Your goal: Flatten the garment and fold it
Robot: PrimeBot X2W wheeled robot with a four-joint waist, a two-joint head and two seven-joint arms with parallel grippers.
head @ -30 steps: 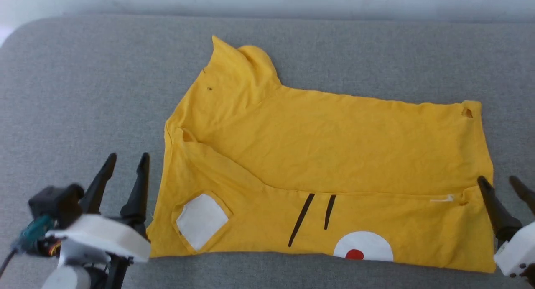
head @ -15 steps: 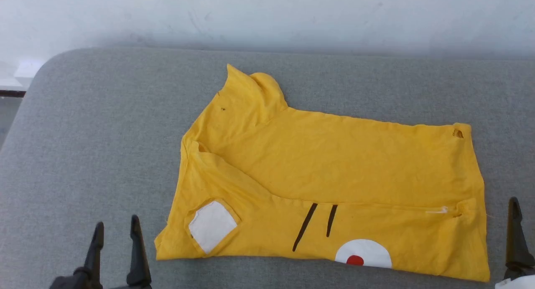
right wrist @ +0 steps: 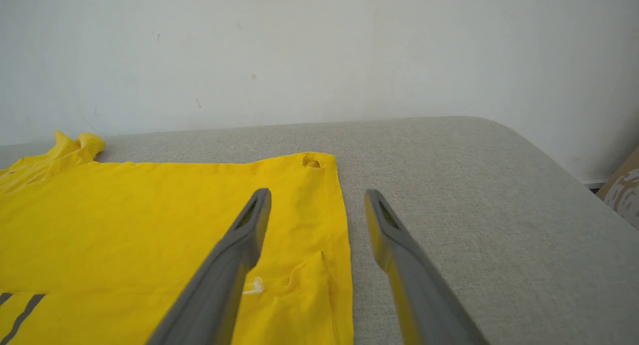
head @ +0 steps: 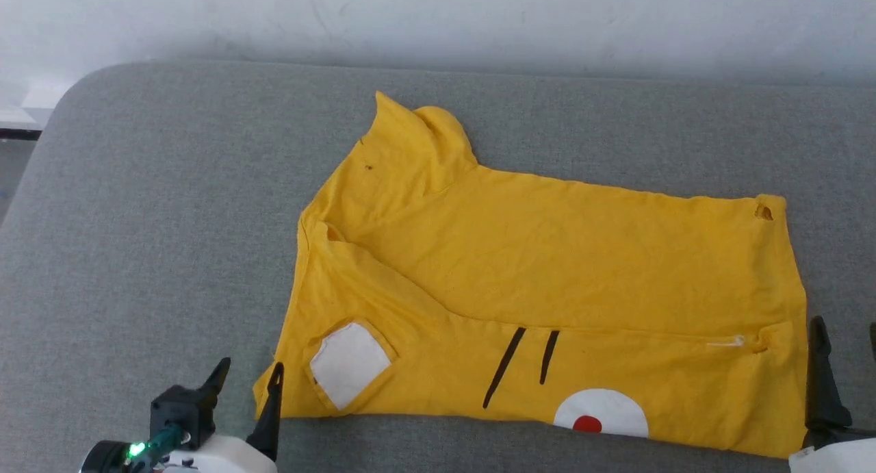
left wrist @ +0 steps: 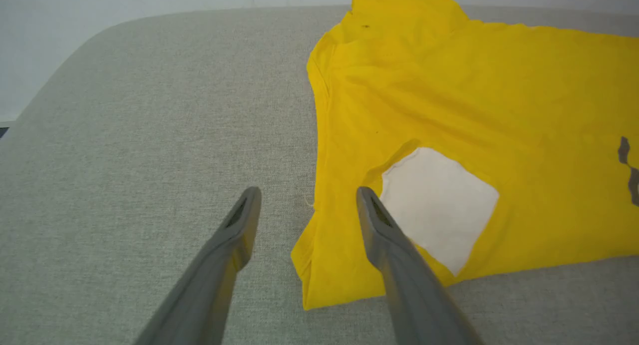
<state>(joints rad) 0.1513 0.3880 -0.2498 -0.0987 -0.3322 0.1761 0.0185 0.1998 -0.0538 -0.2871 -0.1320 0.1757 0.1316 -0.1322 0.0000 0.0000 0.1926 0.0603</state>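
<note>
Garment [head: 547, 281] lies part-folded mid-frame on grey padded surface [head: 171, 185], long axis left to right; my left pincer [head: 250, 365], spread, straddles its lower-left corner, my right pincer [head: 845, 326], spread, its right edge.

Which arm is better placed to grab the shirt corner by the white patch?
Left. The left gripper is open and straddles the edge of the garment right beside the white patch. The right gripper, also open, is at the opposite side edge.

Yellow garment [head: 547, 267], near edge folded over, flat on grey cushion [head: 171, 206], printed face partly showing
</note>
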